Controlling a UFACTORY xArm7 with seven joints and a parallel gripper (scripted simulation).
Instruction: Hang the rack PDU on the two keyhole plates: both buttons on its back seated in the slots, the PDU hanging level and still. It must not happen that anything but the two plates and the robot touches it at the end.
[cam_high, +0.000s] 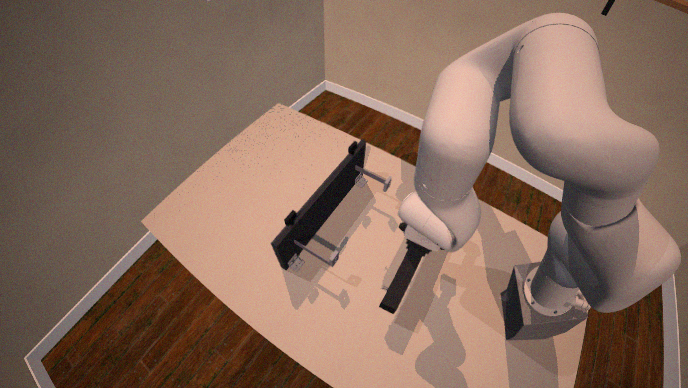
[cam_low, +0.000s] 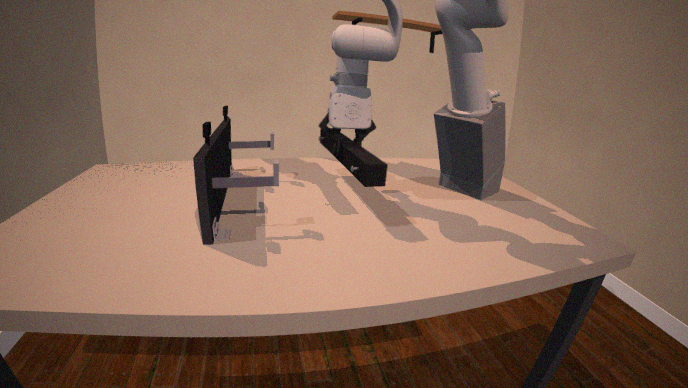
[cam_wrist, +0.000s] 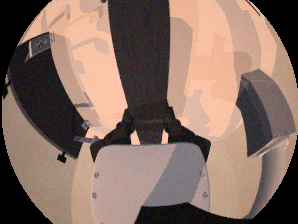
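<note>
The gripper (cam_low: 348, 134) is clamping the long black power strip (cam_low: 356, 158) near its middle, its fingers closed against the strip's two sides. In the exterior view the strip is hanging clear above the table (cam_low: 150, 280), with its shadow lying on the surface beneath it. The strip is sitting roughly level, one end pointing away from the gripper toward the near edge of the table. A small light button is showing on its side face in the exterior view.

The black backboard (cam_high: 320, 207) is standing upright on the table, well apart from the strip, to the side away from the arm's grey pedestal (cam_low: 470, 170). Two grey arms are projecting from the board toward the strip, each ending in a small upright plate (cam_low: 272, 141); nothing is hanging on them. The slots in the plates are too small to make out.

In the wrist view the strip (cam_wrist: 139, 36) is running straight out from between the fingers, with the backboard (cam_wrist: 36, 92) showing at the left edge.
</note>
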